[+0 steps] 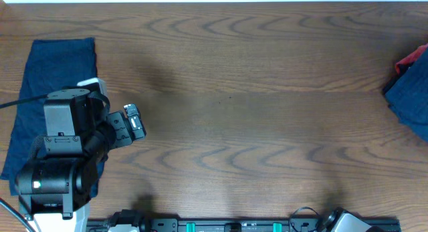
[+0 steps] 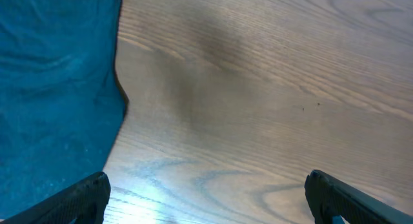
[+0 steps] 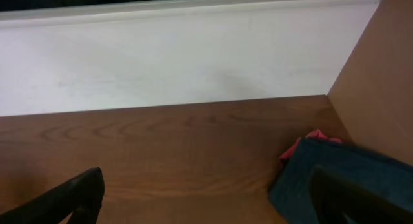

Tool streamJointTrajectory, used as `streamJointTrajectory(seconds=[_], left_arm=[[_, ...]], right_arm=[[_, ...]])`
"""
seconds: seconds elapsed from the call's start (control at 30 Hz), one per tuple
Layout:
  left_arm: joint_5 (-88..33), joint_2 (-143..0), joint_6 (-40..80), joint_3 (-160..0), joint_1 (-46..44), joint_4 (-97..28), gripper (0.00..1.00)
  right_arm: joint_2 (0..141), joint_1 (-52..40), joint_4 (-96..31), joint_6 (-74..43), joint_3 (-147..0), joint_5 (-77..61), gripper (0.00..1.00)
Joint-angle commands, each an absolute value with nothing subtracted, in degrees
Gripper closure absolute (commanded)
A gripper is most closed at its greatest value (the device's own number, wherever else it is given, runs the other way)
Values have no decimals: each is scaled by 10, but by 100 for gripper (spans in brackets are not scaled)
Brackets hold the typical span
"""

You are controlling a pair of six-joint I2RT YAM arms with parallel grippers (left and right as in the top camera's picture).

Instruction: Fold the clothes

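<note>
Starting at nine o'clock on the table (image 1: 254,91): one folded navy garment (image 1: 57,78) lies flat by the left edge. My left gripper (image 2: 206,201) hangs near its three o'clock edge, jaws spread wide, holding nothing. Across at three o'clock, the navy pile (image 1: 411,101) sits bunched against the right edge, with a red cloth (image 1: 409,60) poking out at its twelve o'clock. My right gripper (image 3: 206,198) is spread wide too and empty, parked around five o'clock and looking toward that pile. I reckon fetching the next garment is the job. I'd pinch one hem only, a single layer, lift it clear of the red piece, then drag it to centre before spreading.
</note>
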State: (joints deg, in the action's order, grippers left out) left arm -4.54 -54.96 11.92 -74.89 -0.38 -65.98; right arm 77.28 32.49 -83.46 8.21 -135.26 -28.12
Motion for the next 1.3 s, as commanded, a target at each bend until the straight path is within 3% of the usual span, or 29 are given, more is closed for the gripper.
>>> streamJointTrajectory(seconds=[0.0, 0.3, 0.67, 1.27], left_arm=[[-60, -550, 121, -755, -3, -654, 2], [-66, -505, 120, -720, -8, -493, 2], [-66, -306, 66, -526, -8, -206, 2], [-66, -92, -16, -250, -7, 6, 2]], right_arm=[[770, 314, -837, 82, -1353, -287, 1], [770, 314, -836, 82, -1353, -287, 1], [770, 314, -837, 82, -1353, -287, 1], [770, 314, -837, 82, -1353, -287, 1]])
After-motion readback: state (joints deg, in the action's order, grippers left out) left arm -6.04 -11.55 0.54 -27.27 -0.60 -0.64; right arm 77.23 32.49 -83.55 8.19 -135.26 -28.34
